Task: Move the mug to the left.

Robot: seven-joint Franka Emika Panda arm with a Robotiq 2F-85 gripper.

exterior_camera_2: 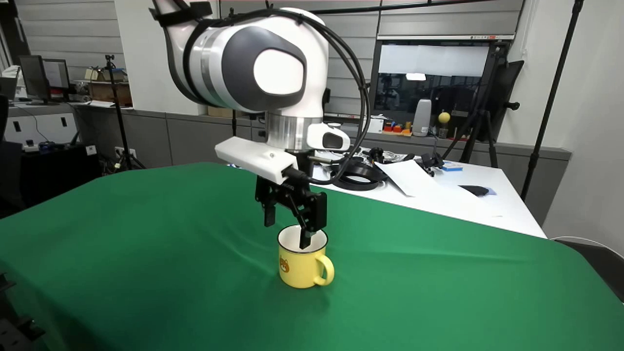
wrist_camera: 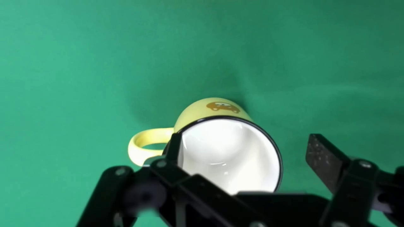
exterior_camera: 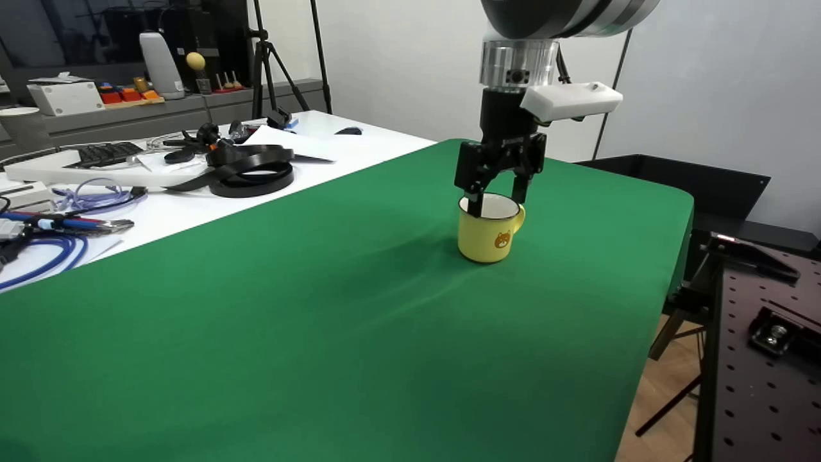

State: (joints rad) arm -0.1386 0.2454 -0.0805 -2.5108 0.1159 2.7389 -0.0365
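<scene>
The yellow mug (exterior_camera: 481, 240) stands upright on the green cloth, with a dark rim, pale inside and a small brown animal mark. It also shows in an exterior view (exterior_camera_2: 298, 273), with its handle toward the camera's right. My gripper (exterior_camera: 497, 200) is open above the mug, fingers pointing down. In the wrist view the gripper (wrist_camera: 246, 137) has its left finger inside the mug's rim beside the handle. The right finger is apart from the mug (wrist_camera: 195, 113), over cloth. The left fingertip reaches below the rim. The gripper body hides part of the near rim.
A green cloth (exterior_camera: 288, 333) covers the table around the mug. A white table (exterior_camera_2: 468, 209) adjoins it, with paper, black straps (exterior_camera: 253, 170), cables and a keyboard (exterior_camera: 106, 154). A black perforated board (exterior_camera: 770, 385) stands beyond the cloth's edge. Tripods (exterior_camera_2: 480, 126) stand behind.
</scene>
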